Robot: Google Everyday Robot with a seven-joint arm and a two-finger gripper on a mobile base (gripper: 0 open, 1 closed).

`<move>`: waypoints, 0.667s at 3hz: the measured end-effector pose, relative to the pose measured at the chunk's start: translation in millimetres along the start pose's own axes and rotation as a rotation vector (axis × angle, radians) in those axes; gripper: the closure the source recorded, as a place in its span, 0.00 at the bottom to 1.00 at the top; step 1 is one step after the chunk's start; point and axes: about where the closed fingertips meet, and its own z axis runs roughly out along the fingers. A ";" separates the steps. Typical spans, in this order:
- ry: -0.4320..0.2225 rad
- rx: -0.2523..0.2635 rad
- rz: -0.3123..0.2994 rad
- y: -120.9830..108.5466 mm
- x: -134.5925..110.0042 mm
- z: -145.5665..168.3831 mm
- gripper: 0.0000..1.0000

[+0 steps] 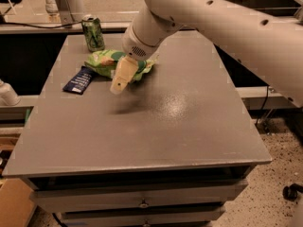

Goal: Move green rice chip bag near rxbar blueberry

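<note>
The green rice chip bag [105, 61] lies on the grey table [156, 126] at the back left. It is light green with tan chip pictures. The rxbar blueberry [80, 80], a small dark navy wrapper with white text, lies just to the bag's left, close to it. My gripper [118, 85] points down at the bag's front right edge and covers part of the bag. It seems to hang a little above the tabletop, with its shadow below it. Nothing shows in its grasp.
A green drink can [93, 32] stands upright at the table's back left, behind the bag. My white arm [213, 22] reaches in from the upper right over the table's back. Drawers [142, 200] sit under the front edge.
</note>
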 end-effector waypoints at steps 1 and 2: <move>-0.040 0.042 0.011 0.0 -4.4 -20.8 0.00; -0.093 0.116 0.050 -12.2 3.0 -60.0 0.00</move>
